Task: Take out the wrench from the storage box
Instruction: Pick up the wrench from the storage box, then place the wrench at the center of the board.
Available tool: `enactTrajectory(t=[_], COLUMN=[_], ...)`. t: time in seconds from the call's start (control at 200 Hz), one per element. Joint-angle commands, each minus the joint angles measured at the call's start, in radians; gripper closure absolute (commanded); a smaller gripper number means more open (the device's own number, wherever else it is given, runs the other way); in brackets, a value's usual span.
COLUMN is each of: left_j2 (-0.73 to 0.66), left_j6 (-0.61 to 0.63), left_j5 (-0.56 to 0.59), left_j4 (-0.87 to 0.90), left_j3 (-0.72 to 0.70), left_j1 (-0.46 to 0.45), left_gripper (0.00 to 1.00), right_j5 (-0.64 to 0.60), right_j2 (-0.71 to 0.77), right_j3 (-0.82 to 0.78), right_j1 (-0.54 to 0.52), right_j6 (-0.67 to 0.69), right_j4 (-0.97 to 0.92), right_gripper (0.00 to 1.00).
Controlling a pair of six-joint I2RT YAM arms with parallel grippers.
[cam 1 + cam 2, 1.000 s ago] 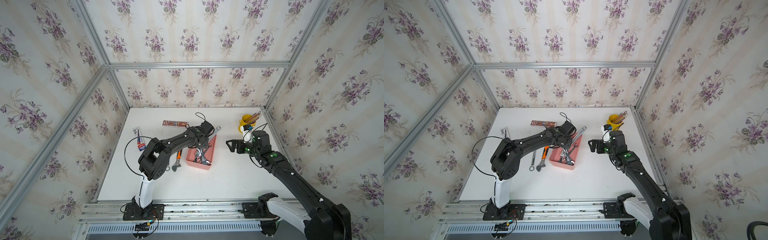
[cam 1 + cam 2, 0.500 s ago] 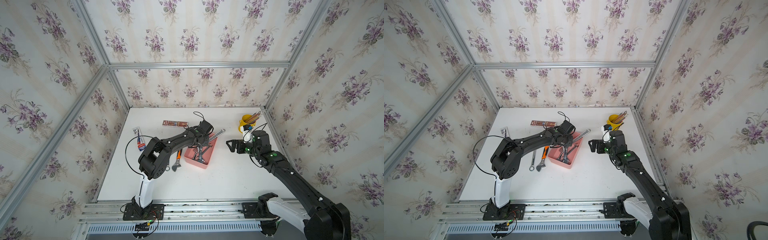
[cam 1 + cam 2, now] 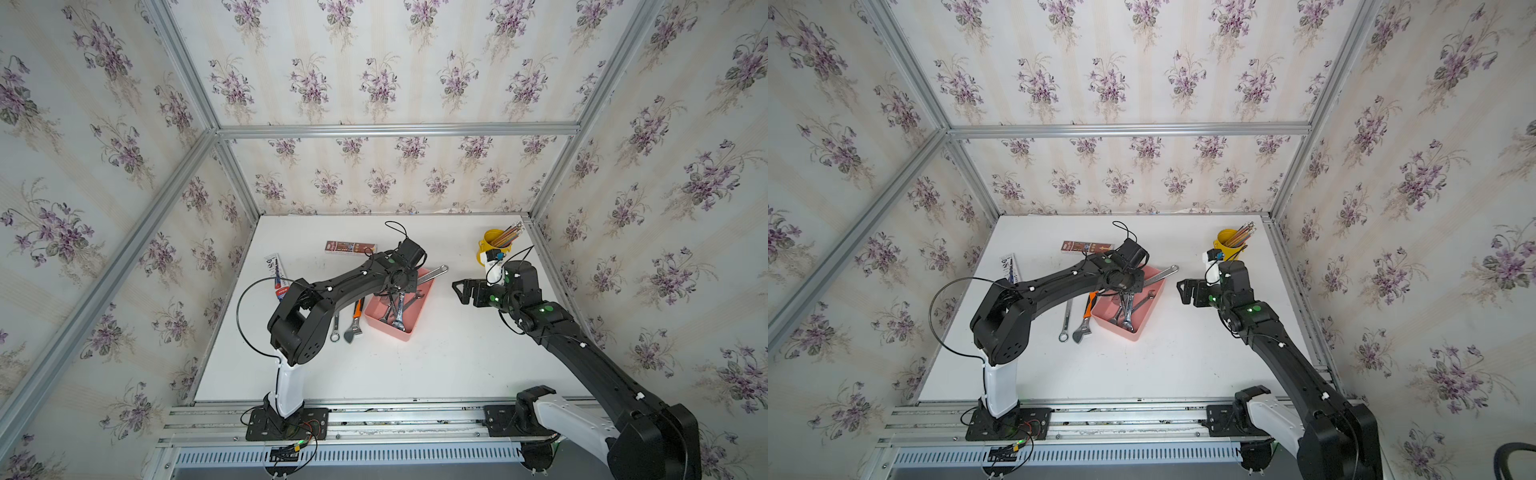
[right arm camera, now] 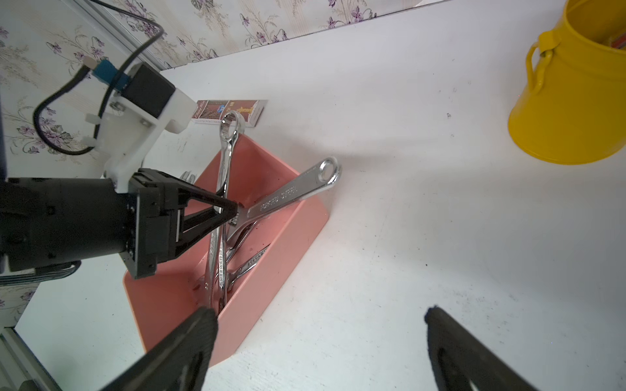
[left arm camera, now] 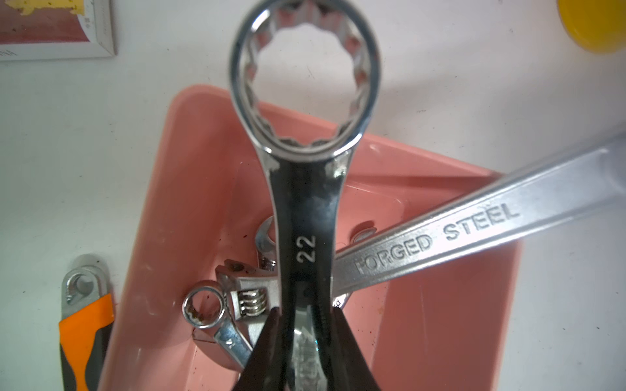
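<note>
Chrome wrench (image 5: 305, 203) pinched in left claw (image 5: 305, 316), tilted in salmon box (image 5: 440, 304); right claw (image 4: 318, 313) spread.

Looking down on a white table (image 3: 457, 365). Facing purple-flowered wallpaper (image 3: 374, 83) on the walls. Seeing aluminium rails (image 3: 395, 129) running along the corners.

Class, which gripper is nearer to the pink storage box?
Left. The left gripper is over the storage box, shut on a wrench; the right gripper hangs open beside it, not touching.
</note>
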State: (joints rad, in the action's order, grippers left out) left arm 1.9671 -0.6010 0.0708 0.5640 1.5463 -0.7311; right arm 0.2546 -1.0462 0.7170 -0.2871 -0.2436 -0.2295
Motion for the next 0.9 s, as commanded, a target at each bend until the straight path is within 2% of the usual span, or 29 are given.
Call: enactTrajectory(t=[0.0,0.709,0.894], left_j2=[-0.023,-0.181,-0.252], left_j6=[-0.010,0.077,0.128], left_j5=[-0.012,-0.013,0.010], left_j4=[0.021,0.311,0.390], left_j3=[0.014,0.141,0.118], left_j1=[-0.001,0.012,0.054], left_gripper=[0.92,0.94,0.94], right_j5=[-0.001,0.041,0.050], right_j2=[-0.003,-0.018,-0.024], right_j3=[0.012,0.003,0.005], right_j1=[0.000,-0.003,-0.010], right_j6=[-0.008,-0.042,-0.045], right_j4=[0.012,0.056,0.064], right_gripper=[0.00,0.01,0.01])
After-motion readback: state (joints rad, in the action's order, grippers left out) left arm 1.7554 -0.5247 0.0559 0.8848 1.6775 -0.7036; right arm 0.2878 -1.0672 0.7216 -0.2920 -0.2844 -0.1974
